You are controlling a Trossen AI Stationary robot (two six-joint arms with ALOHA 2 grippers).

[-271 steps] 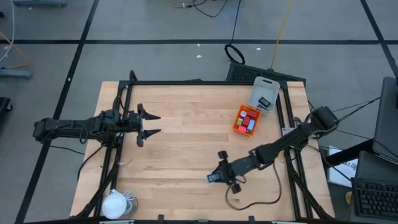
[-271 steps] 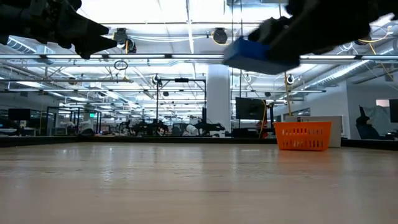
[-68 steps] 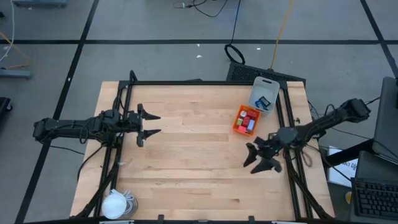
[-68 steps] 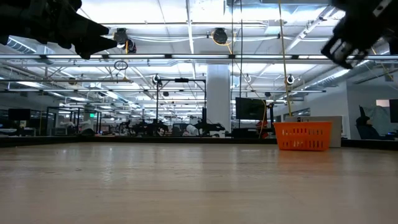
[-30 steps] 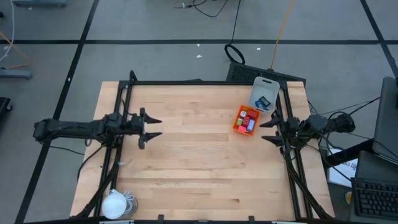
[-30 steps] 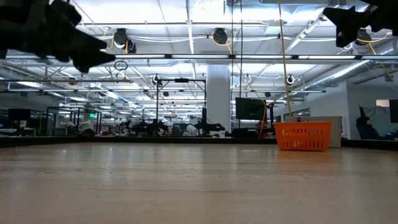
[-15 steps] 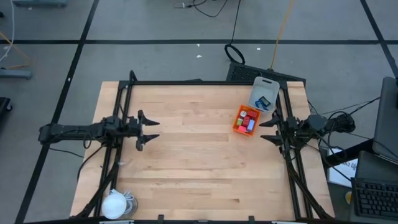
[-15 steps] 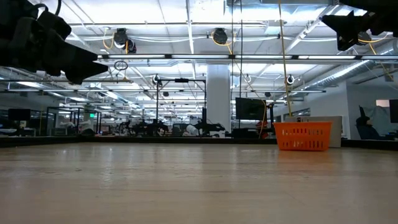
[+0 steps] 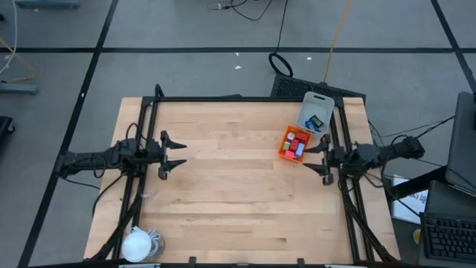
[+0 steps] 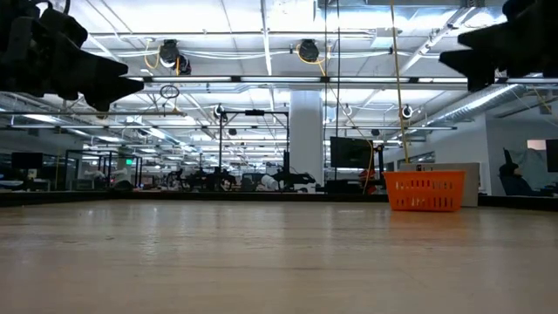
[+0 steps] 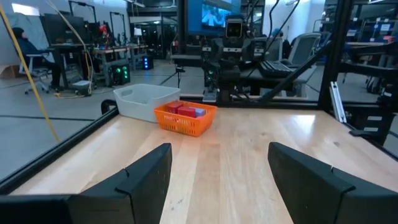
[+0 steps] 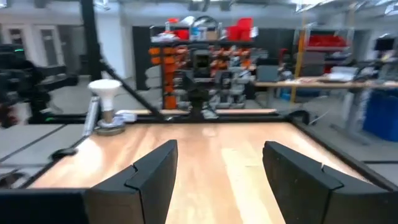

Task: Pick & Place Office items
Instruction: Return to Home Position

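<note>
The job looks done: the office items (image 9: pixel 298 141) sit in the orange basket (image 9: pixel 283 150) and gray bin (image 9: pixel 318 97). Left jaws and right jaws hang apart and empty at two sides of the tabletop (image 9: pixel 230 190).

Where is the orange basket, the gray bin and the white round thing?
orange basket (image 10: pixel 425 194): low view, its front wall.
gray bin (image 11: pixel 134 107): left wrist view, its side wall.
white round thing (image 9: pixel 137 245): high view, its middle.
</note>
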